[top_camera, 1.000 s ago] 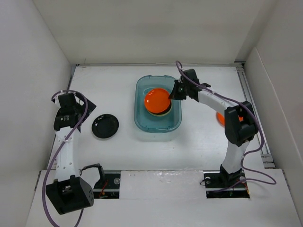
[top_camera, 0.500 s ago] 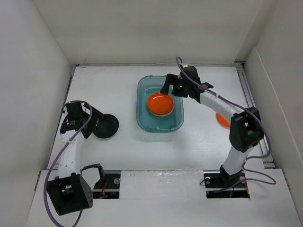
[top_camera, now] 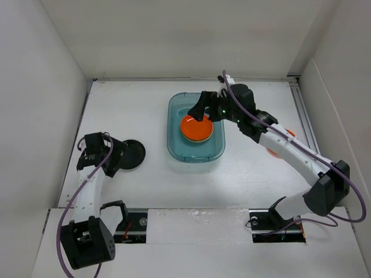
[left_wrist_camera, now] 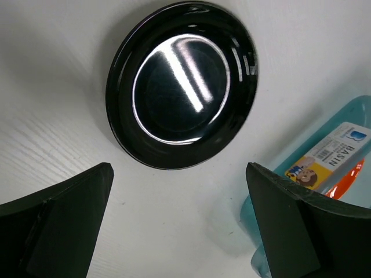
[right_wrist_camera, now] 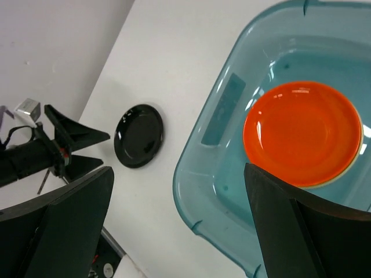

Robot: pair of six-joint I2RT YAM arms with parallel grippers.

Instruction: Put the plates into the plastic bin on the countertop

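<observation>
The plastic bin (top_camera: 174,152) stands mid-countertop with an orange plate (top_camera: 196,128) lying flat in it on a paler plate's edge (right_wrist_camera: 349,169). My right gripper (top_camera: 206,108) hovers open over the bin's far side, empty; the orange plate (right_wrist_camera: 301,133) and the bin's rim (right_wrist_camera: 196,169) show between its fingers. A glossy black plate (top_camera: 133,153) lies on the countertop left of the bin. My left gripper (top_camera: 117,156) is open just left of it, and the black plate (left_wrist_camera: 181,87) sits ahead of the gap. A second orange plate (top_camera: 272,152) is mostly hidden under the right arm.
White walls close in the countertop (top_camera: 139,104) at back and both sides. The bin's near corner with its label (left_wrist_camera: 333,159) lies close to my left gripper's right finger. The right arm spans the countertop right of the bin.
My right gripper opened and let go of the tilted orange plate, which now lies flat in the bin. My left gripper came down and forward to the black plate's left edge.
</observation>
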